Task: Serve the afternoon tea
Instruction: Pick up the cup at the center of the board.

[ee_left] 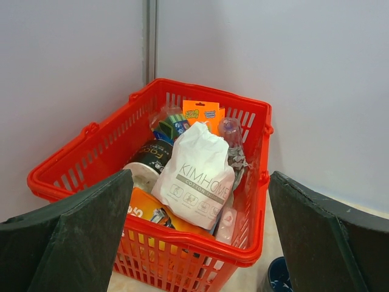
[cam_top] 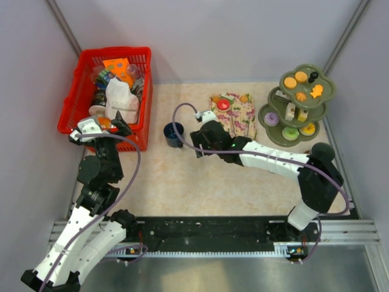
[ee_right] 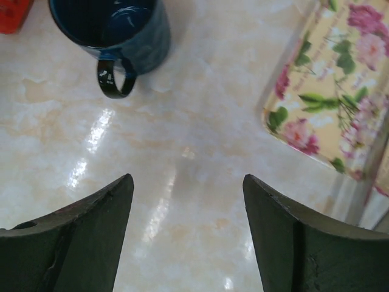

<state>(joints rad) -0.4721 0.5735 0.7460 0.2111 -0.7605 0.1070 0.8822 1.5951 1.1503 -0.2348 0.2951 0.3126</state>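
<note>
The navy mug (ee_right: pixel 115 30) is set upright on the table (ee_right: pixel 182 121), its handle turned toward the right claw (ee_right: pixel 187 179), which is spread wide and empty just short of it. The mug is judged to be placed beside the floral tray (ee_right: pixel 328 91) for serving. The left claw (ee_left: pixel 200 176) is held fully wide above the red basket (ee_left: pixel 200 241), gripping nothing. Toy pastries (cam_top: pixel 290 82) are displayed on the three-tier stand (cam_top: pixel 275 134), well apart from the mug.

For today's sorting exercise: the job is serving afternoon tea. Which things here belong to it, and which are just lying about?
Belong: navy mug, three-tier stand, toy pastries on it.
Lying about: red basket, with its white pouch and orange packet.
</note>
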